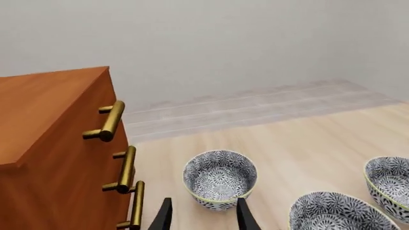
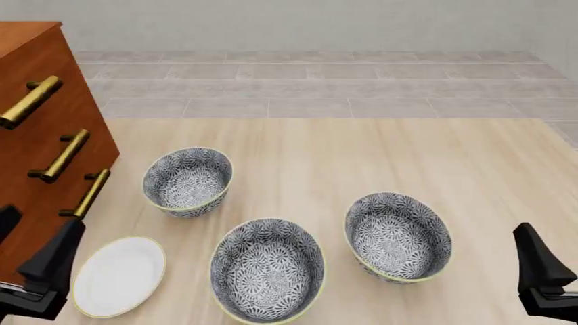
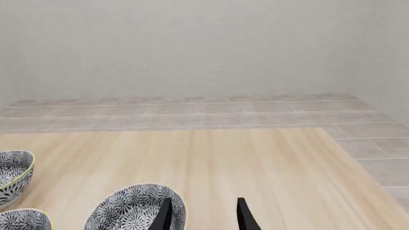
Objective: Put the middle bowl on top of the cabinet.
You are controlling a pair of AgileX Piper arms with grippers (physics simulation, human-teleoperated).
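Three patterned bowls sit on your table, the middle bowl (image 2: 267, 277) nearest you between plate (image 2: 119, 275) and right-hand bowl (image 2: 398, 235), cabinet (image 2: 40, 145) far left; left gripper (image 1: 203, 216) and right gripper (image 3: 203, 214) both spread, empty.

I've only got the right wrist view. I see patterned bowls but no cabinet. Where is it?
Observer: The cabinet stands on the table's left side, with the left bowl just to its right.
Operator: Anything else over there that I can't see?
Observer: Yes, a flat white plate lies in front of the cabinet, left of the middle bowl.
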